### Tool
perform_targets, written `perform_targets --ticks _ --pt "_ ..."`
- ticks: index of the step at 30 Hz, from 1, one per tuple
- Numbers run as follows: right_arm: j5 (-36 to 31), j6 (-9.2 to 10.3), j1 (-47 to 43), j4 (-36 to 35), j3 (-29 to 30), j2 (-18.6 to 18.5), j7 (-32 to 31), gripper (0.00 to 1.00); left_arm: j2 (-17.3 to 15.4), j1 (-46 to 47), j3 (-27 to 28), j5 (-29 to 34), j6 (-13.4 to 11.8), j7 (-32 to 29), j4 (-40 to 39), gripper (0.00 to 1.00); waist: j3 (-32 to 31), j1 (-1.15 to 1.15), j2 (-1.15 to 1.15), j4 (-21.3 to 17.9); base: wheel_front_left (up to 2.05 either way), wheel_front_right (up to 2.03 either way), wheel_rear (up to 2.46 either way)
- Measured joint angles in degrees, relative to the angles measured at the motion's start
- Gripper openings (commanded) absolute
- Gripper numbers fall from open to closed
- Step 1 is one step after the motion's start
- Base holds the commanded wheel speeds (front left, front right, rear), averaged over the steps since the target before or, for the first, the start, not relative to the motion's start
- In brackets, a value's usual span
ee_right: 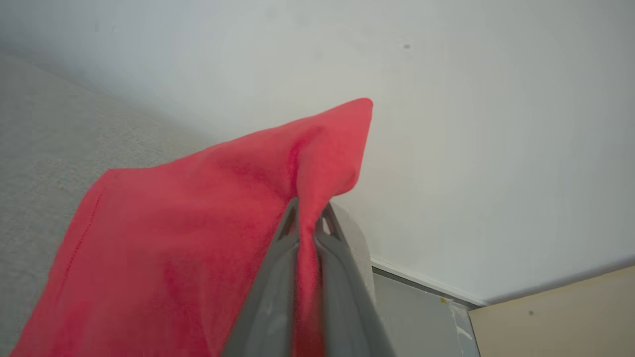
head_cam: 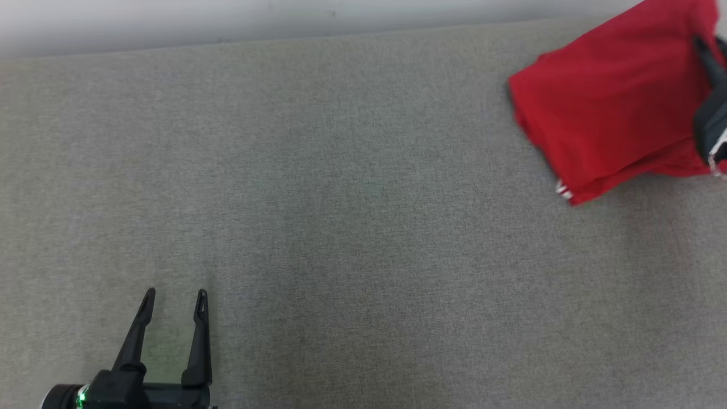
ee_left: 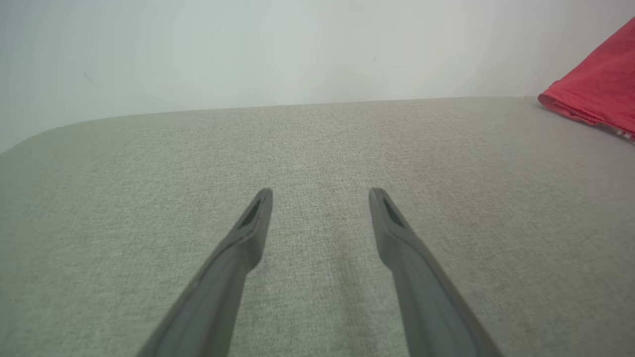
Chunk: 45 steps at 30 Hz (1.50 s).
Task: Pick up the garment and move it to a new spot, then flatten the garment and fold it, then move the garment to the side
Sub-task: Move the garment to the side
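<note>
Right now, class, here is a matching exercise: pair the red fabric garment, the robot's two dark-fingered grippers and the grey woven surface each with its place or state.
Column one:
1. red fabric garment
2. left gripper
3. right gripper
4. grey woven surface

Column two:
A. jaws spread, holding nothing
B. upper right in the head view
C. jaws shut on cloth
D. flat, lying under the garment

Pairs: 1-B, 2-A, 3-C, 4-D.
</note>
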<state>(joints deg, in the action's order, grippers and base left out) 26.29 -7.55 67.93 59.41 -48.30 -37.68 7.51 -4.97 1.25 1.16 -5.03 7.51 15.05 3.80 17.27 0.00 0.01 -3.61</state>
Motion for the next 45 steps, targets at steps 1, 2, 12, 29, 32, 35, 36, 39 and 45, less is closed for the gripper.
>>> perform_targets --ticks 1,2,12,29,32,35,36,39,45 --pt "0.71 0.00 0.80 0.29 -0.23 -0.65 -0.52 0.00 -0.13 0.17 -0.14 0.04 0.00 0.00 -0.09 1.00 0.39 0.00 -0.01 -0.21 0.00 0.00 0.00" --pt "1.33 0.00 1.46 0.53 -0.63 -1.13 -0.92 0.00 -0.20 0.42 -0.22 0.07 0.00 0.00 -0.27 1.00 0.80 0.00 0.00 -0.41 0.00 0.00 0.00" --pt "3.65 0.00 5.83 5.33 -3.14 -5.24 -1.64 0.00 -1.58 2.63 -0.42 0.40 0.00 0.00 -2.66 1.00 5.24 0.00 0.00 -1.37 0.00 0.00 0.00" --pt "1.04 0.00 8.18 13.92 -1.79 -4.76 1.49 1.00 -1.72 2.92 0.41 1.14 0.00 0.00 -3.98 1.00 7.65 0.00 -0.01 -0.57 0.00 0.00 0.00" --pt "0.52 0.00 8.15 14.16 -0.24 -4.15 1.69 1.00 -1.51 2.92 0.66 1.09 0.00 0.00 -3.41 1.00 6.88 0.00 -0.01 -0.49 0.00 0.00 0.00" --pt "1.15 0.00 8.15 14.32 2.55 -3.22 4.99 1.00 -1.03 2.74 0.97 0.36 0.00 0.00 -2.47 1.00 5.57 0.00 -0.01 -0.39 0.00 0.00 0.00" --pt "1.52 0.00 8.09 14.35 3.55 -2.54 5.87 1.00 -0.94 2.46 0.99 0.21 0.00 0.00 -1.98 1.00 4.98 -0.01 -0.01 -0.35 0.00 0.00 0.00" --pt "2.55 0.00 6.65 14.05 6.61 0.20 7.24 1.00 -0.37 1.15 1.25 -0.10 0.00 0.00 -0.82 1.00 2.83 0.00 -0.01 -0.20 0.00 0.00 0.00" --pt "3.49 0.00 -0.98 1.96 17.92 1.48 7.49 1.00 0.70 -2.32 1.91 -0.35 0.00 0.00 0.47 1.00 -2.67 -0.02 -0.02 0.25 0.00 0.00 0.00"
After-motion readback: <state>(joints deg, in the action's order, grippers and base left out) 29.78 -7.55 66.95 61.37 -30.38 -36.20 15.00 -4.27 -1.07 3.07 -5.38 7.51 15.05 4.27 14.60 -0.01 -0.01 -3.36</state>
